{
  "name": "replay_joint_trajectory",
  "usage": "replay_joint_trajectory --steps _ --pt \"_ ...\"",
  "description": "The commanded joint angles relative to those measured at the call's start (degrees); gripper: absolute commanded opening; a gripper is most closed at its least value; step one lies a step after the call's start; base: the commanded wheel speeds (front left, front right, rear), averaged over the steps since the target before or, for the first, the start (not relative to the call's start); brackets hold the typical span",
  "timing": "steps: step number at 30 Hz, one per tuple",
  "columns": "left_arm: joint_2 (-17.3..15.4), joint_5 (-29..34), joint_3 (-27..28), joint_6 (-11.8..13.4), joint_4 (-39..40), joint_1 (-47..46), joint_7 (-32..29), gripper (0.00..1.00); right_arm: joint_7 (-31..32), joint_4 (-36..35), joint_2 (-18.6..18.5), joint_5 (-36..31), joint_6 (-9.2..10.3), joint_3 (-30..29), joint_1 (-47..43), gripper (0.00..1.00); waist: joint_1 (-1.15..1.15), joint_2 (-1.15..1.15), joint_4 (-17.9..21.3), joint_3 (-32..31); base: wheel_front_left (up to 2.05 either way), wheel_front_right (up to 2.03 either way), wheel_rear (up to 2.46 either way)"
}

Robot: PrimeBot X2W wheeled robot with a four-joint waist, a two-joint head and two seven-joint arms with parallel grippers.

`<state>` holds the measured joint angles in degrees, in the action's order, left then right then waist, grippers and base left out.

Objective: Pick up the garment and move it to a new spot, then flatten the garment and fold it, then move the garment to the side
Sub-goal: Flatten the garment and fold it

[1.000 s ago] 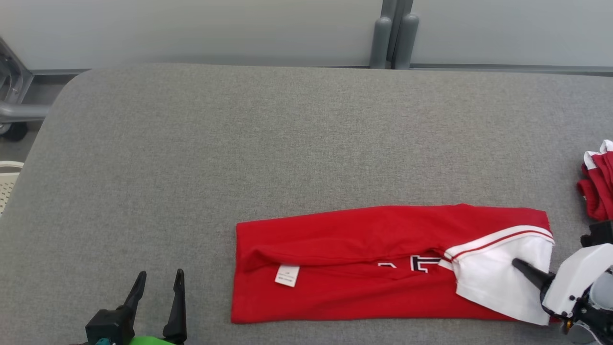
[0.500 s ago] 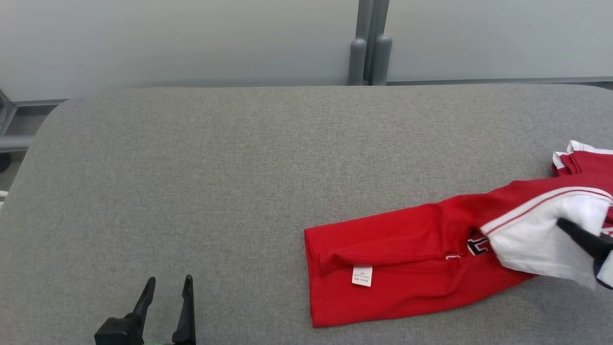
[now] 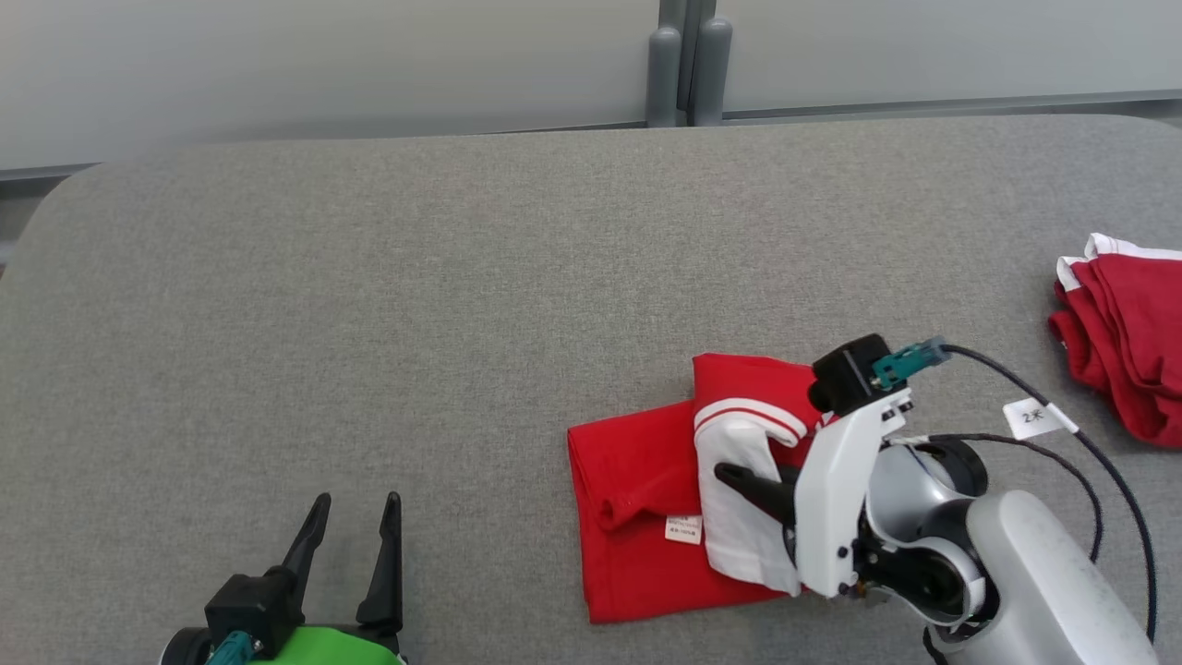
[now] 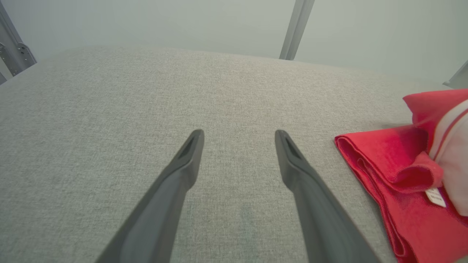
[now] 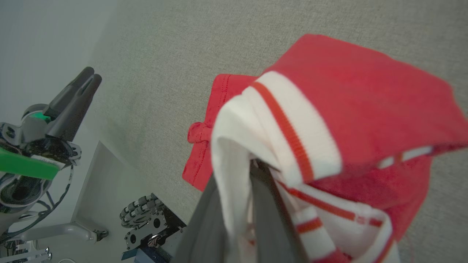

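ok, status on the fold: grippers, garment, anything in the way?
Left gripper: jaws open, off the cloth. Right gripper: jaws shut on garment, white sleeve end over the red body. Second red garment apart at far right, not blocking.

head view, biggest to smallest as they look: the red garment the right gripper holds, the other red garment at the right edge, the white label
1. held garment, largest even though partly covered
2. other red garment, cut off by the frame edge, so its full size is unsure
3. white label, smallest by far
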<state>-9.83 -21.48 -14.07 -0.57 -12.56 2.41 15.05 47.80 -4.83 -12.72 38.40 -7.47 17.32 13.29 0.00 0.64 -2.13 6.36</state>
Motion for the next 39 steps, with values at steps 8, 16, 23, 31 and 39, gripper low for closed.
replay_joint_trajectory --steps 8,16,23,31,39 --pt "0.80 1.16 1.39 -1.31 -2.05 -2.07 0.15 1.00 -2.95 8.35 2.66 -4.23 -0.03 6.59 3.55 0.00 0.00 -0.64 -1.95 1.05 0.00 0.00 0.00" --pt "1.77 1.69 2.58 -1.86 -2.64 -0.55 0.15 1.00 -1.49 6.26 -2.71 -1.42 -0.03 9.01 3.34 0.00 0.00 -0.64 -2.59 0.44 0.00 0.00 0.00" --pt "2.20 2.36 3.87 -2.13 -2.40 0.27 0.15 1.00 4.79 -2.26 -9.40 2.60 -0.03 5.42 0.31 0.00 0.00 -0.64 -2.30 0.40 0.00 0.00 0.00" --pt "3.58 2.96 3.89 -2.70 -2.81 -0.30 0.15 1.00 15.74 -10.47 -9.93 7.28 -0.03 -1.93 -1.86 0.00 0.00 -0.64 -2.50 0.46 0.00 0.00 0.00" --pt "4.73 3.48 3.48 -3.77 -3.68 -2.38 0.15 1.00 22.19 -9.13 -2.30 1.30 -0.03 -2.79 1.58 0.00 0.00 -0.64 -4.17 1.76 0.00 0.00 0.00"
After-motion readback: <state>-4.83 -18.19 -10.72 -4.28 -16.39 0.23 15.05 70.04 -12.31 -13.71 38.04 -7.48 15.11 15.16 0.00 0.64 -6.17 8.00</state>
